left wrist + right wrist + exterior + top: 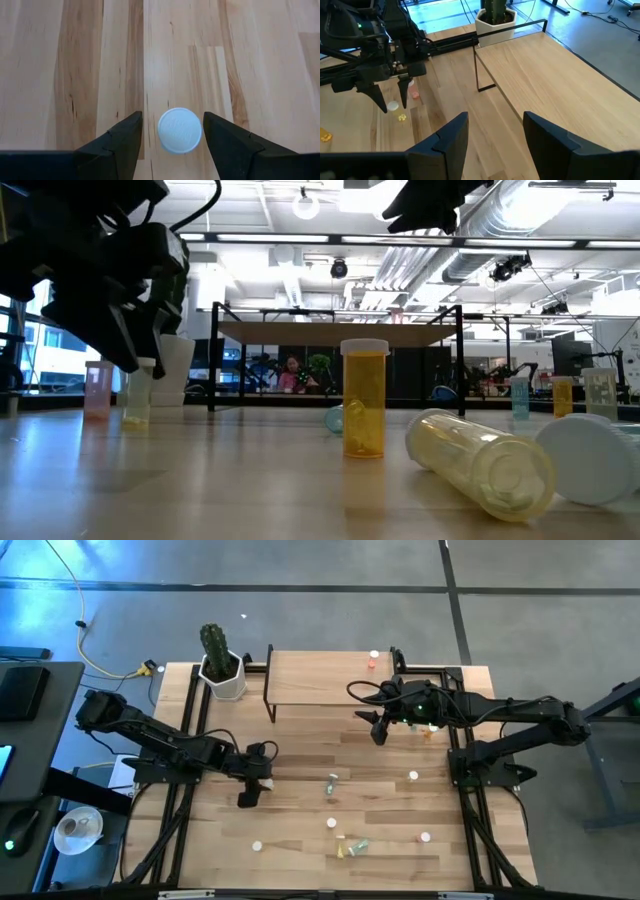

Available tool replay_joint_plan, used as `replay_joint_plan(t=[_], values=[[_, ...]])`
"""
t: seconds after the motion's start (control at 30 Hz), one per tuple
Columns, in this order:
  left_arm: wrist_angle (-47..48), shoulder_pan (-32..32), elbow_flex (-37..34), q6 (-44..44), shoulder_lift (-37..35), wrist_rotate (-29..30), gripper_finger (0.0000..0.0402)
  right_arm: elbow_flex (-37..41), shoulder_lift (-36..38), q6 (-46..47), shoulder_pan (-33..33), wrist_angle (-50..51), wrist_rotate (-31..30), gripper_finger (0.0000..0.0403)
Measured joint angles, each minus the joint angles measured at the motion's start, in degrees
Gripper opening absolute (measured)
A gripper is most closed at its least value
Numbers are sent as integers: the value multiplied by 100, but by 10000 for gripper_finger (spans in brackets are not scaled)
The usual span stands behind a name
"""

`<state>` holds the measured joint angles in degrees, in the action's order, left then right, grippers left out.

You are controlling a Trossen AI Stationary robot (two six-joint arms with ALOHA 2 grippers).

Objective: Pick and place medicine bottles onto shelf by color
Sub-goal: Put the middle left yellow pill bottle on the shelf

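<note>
A small bottle with a white cap [180,130] and a yellow body [396,109] stands upright on the wood table. My left gripper [172,115] is lowered over it, open. One finger stands on either side of the cap, and I see no touch. A pink bottle [413,93] stands just beside it. The shelf [320,680] stands at the table's far side, with one reddish bottle [373,657] near its right end. My right gripper [495,117] hangs open in the air over the shelf's front edge [510,107], with nothing between its fingers.
Several more bottles are scattered over the table's near half. Some stand upright [413,776], others lie on their sides [350,848] [480,460]. A white cactus pot [222,670] stands left of the shelf. Black frame rails [190,720] run along both table sides.
</note>
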<state>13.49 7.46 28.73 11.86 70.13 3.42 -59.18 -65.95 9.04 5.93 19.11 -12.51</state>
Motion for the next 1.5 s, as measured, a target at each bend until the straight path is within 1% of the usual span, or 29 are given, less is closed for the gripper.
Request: replay_joint_plan(t=[0.1,0.3,0.4,0.5,0.63,0.73,0.8,0.93,1.1,1.23,1.33,1.43,1.5], values=[[2,0,0,0,0,0,180,0,0,0,0,0,0,181],[13,0,0,-2,0,-2,130,0,0,0,0,2,0,181],[16,0,0,-2,0,-39,114,0,0,0,2,4,0,181],[7,2,0,-2,0,-42,109,0,0,0,1,4,0,181],[-142,0,4,-10,-8,-42,119,0,0,0,2,6,0,181],[-89,-62,201,-249,-44,-67,122,0,0,0,0,6,0,181],[17,-168,458,-509,-44,-79,122,0,0,-2,2,12,0,181],[683,-557,1259,-1242,-44,-5,119,0,0,-3,0,43,0,181],[1215,-1259,2280,-2068,-46,580,121,0,0,-67,1,42,0,181],[1489,-1982,3060,-2708,-46,765,121,0,0,-153,0,39,0,181],[1595,-2567,3648,-2999,-31,1003,121,0,0,-155,2,42,0,181],[1693,-3173,4178,-3225,-17,1001,121,0,-25,-155,2,37,0,181],[1674,-3567,4468,-3297,-17,843,121,2,-67,-155,1,42,0,181]])
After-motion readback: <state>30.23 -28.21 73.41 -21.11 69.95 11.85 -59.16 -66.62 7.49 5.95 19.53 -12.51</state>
